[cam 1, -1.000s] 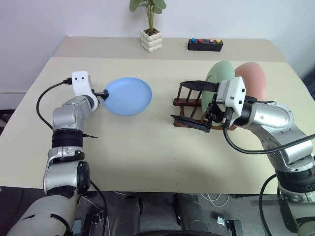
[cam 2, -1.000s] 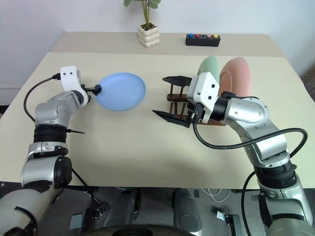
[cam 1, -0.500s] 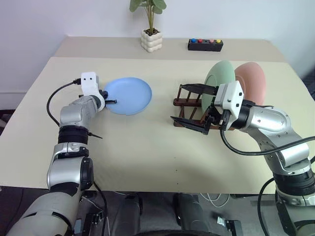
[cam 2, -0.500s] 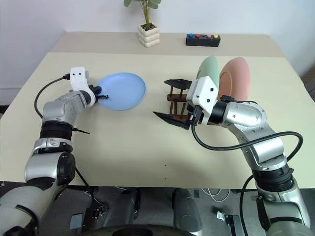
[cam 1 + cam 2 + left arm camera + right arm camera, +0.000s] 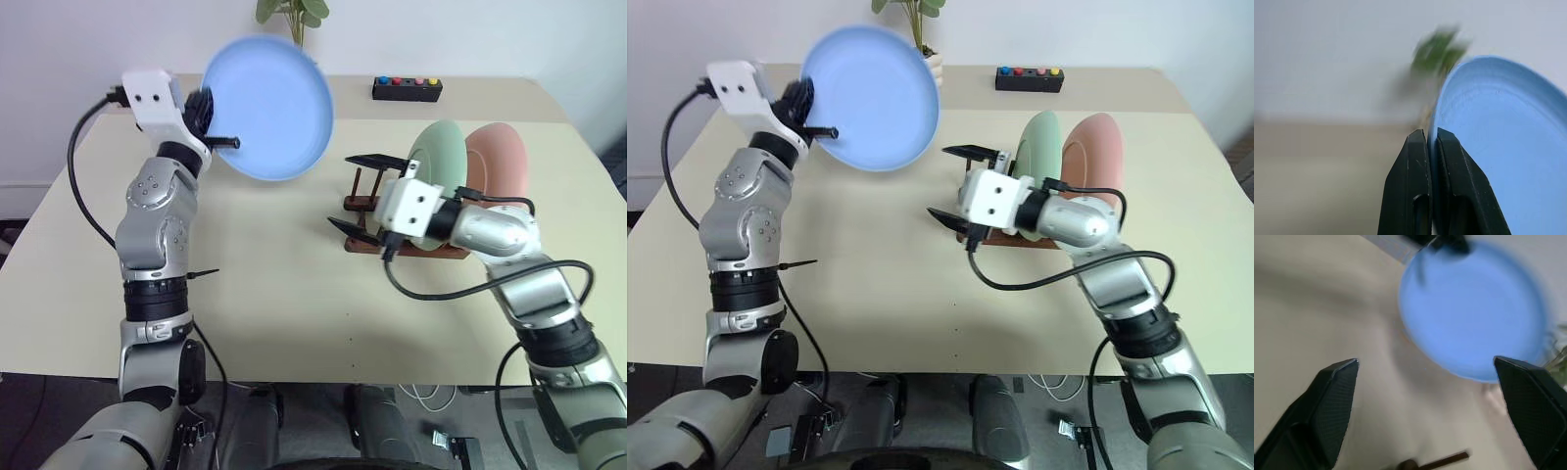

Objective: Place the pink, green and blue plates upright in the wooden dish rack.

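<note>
Round blue plate lifted off the beige table

A second ago we had the round blue plate [image 5: 269, 108] lying flat with our left gripper [image 5: 221, 143] spread wide at its rim; now that gripper is clenched on the rim and holds the plate high, tilted nearly upright. Our right gripper [image 5: 355, 192] stays spread wide, having edged left in front of the dark brown wooden dish rack [image 5: 364, 206], where the green plate [image 5: 443, 149] and pink plate [image 5: 498, 162] stand upright.

Two black fingers [image 5: 1327, 406] stand wide apart over the beige bench [image 5: 1327, 308]. Beyond them hangs the blue plate [image 5: 1474, 313], blurred. A dark wooden peg [image 5: 1442, 461] pokes in between the fingers.
</note>
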Robot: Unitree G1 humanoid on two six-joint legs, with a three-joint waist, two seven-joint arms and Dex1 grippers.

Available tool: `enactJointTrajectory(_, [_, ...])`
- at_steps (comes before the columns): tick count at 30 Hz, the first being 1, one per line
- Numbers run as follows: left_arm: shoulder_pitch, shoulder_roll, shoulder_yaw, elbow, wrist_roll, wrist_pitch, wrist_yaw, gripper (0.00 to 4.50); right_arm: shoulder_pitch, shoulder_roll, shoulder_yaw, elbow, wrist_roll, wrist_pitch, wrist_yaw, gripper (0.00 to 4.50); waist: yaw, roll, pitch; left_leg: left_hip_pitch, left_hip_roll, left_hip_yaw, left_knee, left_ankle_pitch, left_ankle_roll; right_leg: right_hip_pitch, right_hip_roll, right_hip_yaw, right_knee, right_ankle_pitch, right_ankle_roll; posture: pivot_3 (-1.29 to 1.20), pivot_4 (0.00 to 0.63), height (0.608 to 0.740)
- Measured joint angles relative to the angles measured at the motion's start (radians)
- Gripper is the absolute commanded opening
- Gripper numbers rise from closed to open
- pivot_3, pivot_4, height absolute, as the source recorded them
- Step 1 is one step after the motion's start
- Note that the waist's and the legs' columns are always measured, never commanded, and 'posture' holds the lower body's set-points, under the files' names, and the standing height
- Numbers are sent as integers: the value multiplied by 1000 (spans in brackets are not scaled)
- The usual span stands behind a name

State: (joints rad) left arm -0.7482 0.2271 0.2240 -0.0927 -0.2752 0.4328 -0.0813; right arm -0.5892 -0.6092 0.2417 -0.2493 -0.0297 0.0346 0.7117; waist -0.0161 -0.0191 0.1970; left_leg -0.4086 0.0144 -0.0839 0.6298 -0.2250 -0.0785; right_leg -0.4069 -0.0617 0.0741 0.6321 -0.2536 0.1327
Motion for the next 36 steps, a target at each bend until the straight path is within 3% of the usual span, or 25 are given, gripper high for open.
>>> enactJointTrajectory(6, [44,-12,-56,-143,31,98,57,53,-52,33,79,101,-232,-182,-92,4500,0,0,0,0,0,0,0,0,0,0,0,0,0,0,0,0,150,730])
enactJointTrajectory(14, [66,-69,-122,-265,34,197,84,53,-64,74,108,202,-343,-286,-136,4500,-1,0,0,0,0,0,0,0,0,0,0,0,0,0,0,0,150,730])
enactJointTrajectory(17, [67,-80,-135,-273,31,221,83,0,-71,89,111,228,-372,-301,-147,3650,-3,0,0,0,0,0,0,0,0,0,0,0,0,0,0,0,150,730])
enactJointTrajectory(24, [67,-73,-133,-276,33,235,76,0,-74,106,112,237,-401,-312,-149,52,-2,0,0,0,0,0,0,0,0,0,0,0,0,0,0,0,150,730])
enactJointTrajectory(34, [67,-76,-127,-284,28,235,66,0,-73,113,113,239,-440,-328,-166,52,-2,0,0,0,0,0,0,0,0,1,0,0,0,0,0,0,150,730])
enactJointTrajectory(36, [67,-89,-112,-284,19,231,64,679,-73,113,113,239,-443,-329,-171,0,-2,0,0,0,0,0,1,0,0,1,0,0,0,0,0,0,150,730])
